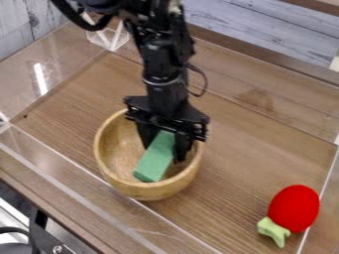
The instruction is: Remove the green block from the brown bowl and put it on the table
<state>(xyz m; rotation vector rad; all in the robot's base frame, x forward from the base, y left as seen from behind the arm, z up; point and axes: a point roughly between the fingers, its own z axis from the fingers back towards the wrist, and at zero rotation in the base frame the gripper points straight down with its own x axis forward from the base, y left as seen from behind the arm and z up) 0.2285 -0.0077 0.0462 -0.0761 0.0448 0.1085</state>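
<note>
Camera view, looking down at an angle: black robot arm [157, 45] comes in from top centre of frame, pointing straight down. End effector [167, 139] sits approx centre of frame, over the right side of the brown bowl [113, 169], its black fingers [187, 137] on either side of the green block's upper end. Looks clamped on the green block [159, 159], i.e. grasping it near the top.

Block is tilted: upper end between the fingers, lower end down toward the bowl floor at lower left. Can't tell whether the lower end touches the bowl bottom or is just clear of it. Block is inside the bowl's outline, across the middle of the bowl, clear of the right-hand rim.

Bowl: round, light wood w/ thick rim, sits on the worktop [259, 129] slightly left of and below frame centre. Worktop is brown wood-grain; clear acrylic wall [54, 213] runs along the lower left edge, another along the upper left.

Red strawberry-like toy [291, 206] w/ green leaves lies at lower right of frame, well apart from bowl and arm.
</note>
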